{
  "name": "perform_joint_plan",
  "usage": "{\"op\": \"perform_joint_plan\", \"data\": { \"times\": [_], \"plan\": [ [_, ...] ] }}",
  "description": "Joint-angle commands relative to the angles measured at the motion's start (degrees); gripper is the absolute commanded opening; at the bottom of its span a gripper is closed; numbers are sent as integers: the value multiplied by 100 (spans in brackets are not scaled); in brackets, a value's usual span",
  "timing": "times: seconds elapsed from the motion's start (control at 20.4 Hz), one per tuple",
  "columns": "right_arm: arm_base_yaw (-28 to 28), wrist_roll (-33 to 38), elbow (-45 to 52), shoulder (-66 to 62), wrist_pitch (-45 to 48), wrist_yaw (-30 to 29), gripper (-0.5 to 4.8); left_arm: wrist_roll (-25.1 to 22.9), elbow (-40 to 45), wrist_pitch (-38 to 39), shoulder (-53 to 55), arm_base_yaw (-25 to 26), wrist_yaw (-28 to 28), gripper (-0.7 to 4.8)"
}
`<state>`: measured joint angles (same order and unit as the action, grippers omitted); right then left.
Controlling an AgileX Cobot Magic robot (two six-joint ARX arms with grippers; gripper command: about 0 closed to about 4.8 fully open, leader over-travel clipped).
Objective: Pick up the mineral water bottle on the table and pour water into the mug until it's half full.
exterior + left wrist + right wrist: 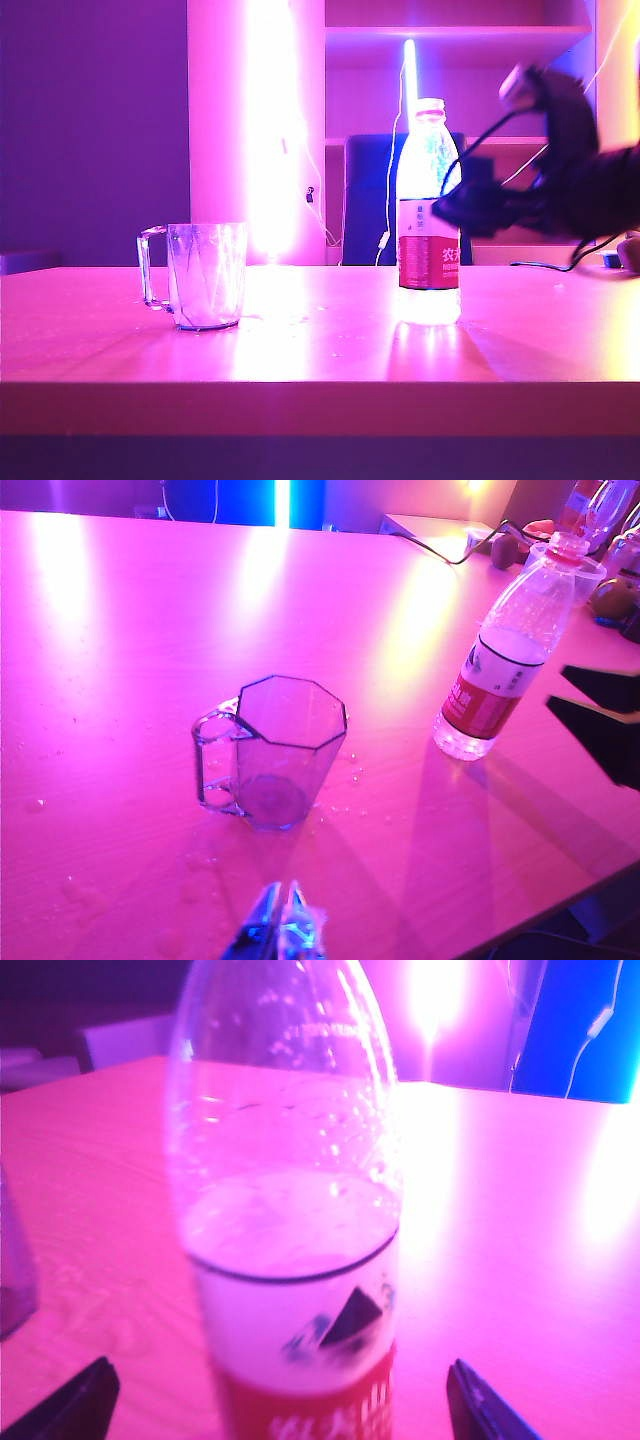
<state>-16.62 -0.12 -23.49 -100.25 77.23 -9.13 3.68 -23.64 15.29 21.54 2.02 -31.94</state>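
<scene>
Between the spread fingers of the right end effector (280,1400), standing upright on the wooden table (320,350): a tall clear plastic mineral water bottle with open neck and red-and-white label (290,1240), long axis vertical, fingers not yet touching either side. Holding nothing at present, jaws as wide as they go, fingertips level with the label and straddling it. Standing well apart from that end effector, beyond the bottle: a short clear faceted mug with squared loop handle (200,275), empty by the look of it. Hanging near the mug, pressed together and holding nothing: the left end effector (282,925). Judging the right arm nearer the bottle, squeezing inward seeming the next need.
</scene>
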Motion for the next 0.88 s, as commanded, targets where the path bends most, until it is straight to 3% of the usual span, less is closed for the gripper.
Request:
{"op": "perform_joint_plan", "data": {
  "times": [0.05, 0.29, 0.34, 0.39, 0.44, 0.54, 0.64, 0.78, 0.88],
  "plan": [
    [-63, 13, -472, -505, 232, 7, 479, -22, -20, -72, -9, 0, -24, -5],
    [-92, 22, -1248, -874, -415, 2, 479, -24, -20, -79, -9, 4, -22, -5],
    [-92, 26, -1327, -874, -557, 2, 434, -22, -20, -79, -11, 2, -28, -5],
    [-92, 31, -1394, -874, -658, -15, 278, -24, -20, -76, -9, 0, -26, -5],
    [-92, 31, -1414, -872, -691, -70, 210, -24, -20, -76, -9, 0, -24, -5],
    [-101, 28, -1416, -855, -702, -227, 151, -22, -20, -74, -9, 2, -24, -5],
    [-140, 11, -1419, -730, -811, -251, 147, -24, -20, -76, -9, 2, -24, -5],
    [-297, -595, -1460, -149, -1423, -168, 148, -22, -20, -76, -9, 2, -24, -5],
    [-612, -1506, -1904, 483, -3143, 96, 149, -24, -20, -79, -9, 4, -24, -5]
  ]
}}
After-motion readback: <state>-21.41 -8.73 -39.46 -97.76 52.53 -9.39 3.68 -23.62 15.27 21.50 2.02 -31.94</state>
